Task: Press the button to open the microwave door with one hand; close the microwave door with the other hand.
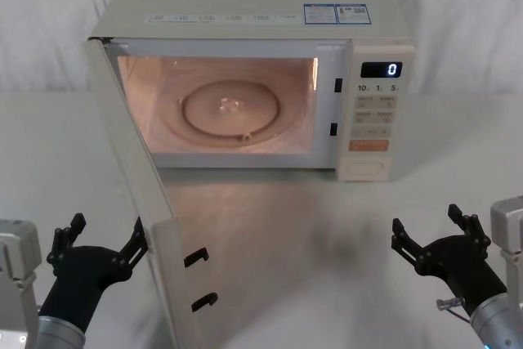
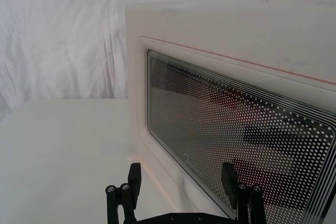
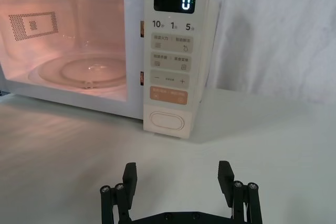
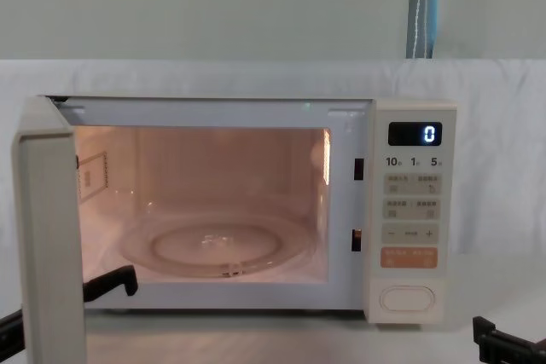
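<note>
The cream microwave [image 1: 245, 6] stands at the back of the table, its inside lit and its display reading 0. The microwave door [image 1: 139, 185] is swung wide open toward me on the left; its outer face and dotted window [image 2: 236, 124] are close in the left wrist view. My left gripper [image 1: 108, 230] is open, low at the near left, just outside the door's free edge. The oval button [image 1: 365, 168] sits at the bottom of the control panel [image 3: 170, 51]. My right gripper [image 1: 426, 222] is open at the near right, well short of the button [image 3: 167, 121] and touching nothing.
A glass turntable [image 1: 231, 108] lies in the cavity. Two black latch hooks [image 1: 196, 256] stick out of the door's inner face. White cloth hangs behind the table [image 1: 310, 267]. Open table lies between the door and my right gripper.
</note>
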